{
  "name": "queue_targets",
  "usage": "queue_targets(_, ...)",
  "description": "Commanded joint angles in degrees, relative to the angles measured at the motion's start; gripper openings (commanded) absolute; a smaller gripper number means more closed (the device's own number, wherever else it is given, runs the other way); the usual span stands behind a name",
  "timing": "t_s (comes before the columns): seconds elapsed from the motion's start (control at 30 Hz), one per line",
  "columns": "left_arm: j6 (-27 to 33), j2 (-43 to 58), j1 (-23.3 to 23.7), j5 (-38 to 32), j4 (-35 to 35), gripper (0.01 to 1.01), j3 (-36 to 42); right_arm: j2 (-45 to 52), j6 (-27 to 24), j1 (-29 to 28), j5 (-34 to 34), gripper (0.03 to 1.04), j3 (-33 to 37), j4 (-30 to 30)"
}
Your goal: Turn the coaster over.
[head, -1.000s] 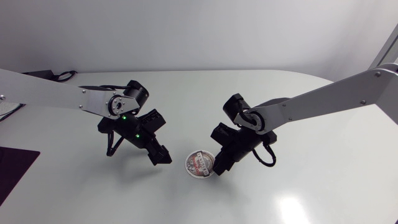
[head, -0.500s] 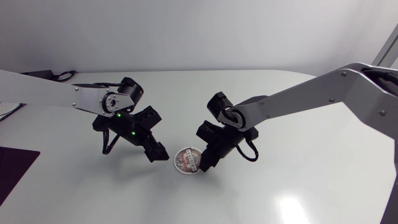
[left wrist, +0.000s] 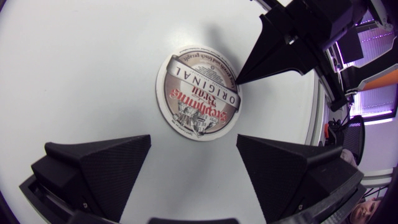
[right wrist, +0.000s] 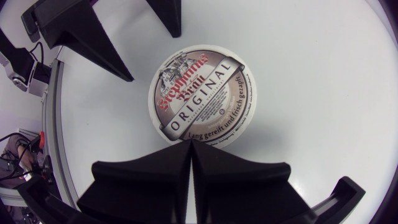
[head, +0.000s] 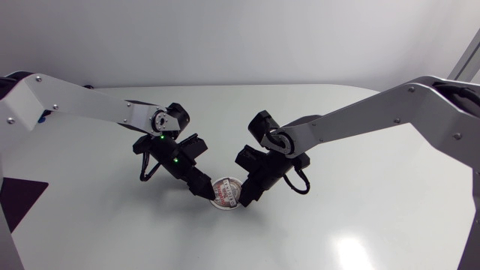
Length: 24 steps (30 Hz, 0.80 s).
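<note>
The round coaster [head: 225,193] lies flat on the white table [head: 360,217], printed side up. My right gripper [head: 245,199] is shut, and its joined tips rest against the coaster's rim on the right. In the right wrist view the closed fingertips [right wrist: 190,149] meet the edge of the coaster [right wrist: 202,99]. My left gripper [head: 201,187] is open at the coaster's left edge. In the left wrist view the coaster [left wrist: 198,99] lies just ahead of the gap between its spread fingers [left wrist: 102,165], with the right gripper's tip [left wrist: 245,71] on the far rim.
A dark mat [head: 15,202] lies at the table's left edge. Both arms slant in over the middle of the table.
The right gripper slid left and pushed the coaster a little to the left. The left gripper then came right and down to the coaster's left edge.
</note>
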Motion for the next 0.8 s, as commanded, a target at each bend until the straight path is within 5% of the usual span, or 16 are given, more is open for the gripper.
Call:
queue_targets(0.0, -2.2, 3.5, -0.9, 0.8, -1.0, 0.974, 2.3, 1.9, 1.2, 0.7, 0.8, 0.04, -1.2, -0.8)
queue_targets(0.47, -6.6, 9.1, -4.9, 5.6, -4.1, 0.893, 9.3, 3.0, 0.7, 0.8, 0.6, 0.04, -1.2, -0.5)
queue_targets(0.77, -7.6, 9.5, -4.0, 9.8, -5.7, 0.505, 11.6, 3.6, 0.6, 0.9, 0.5, 0.04, -1.2, -0.4)
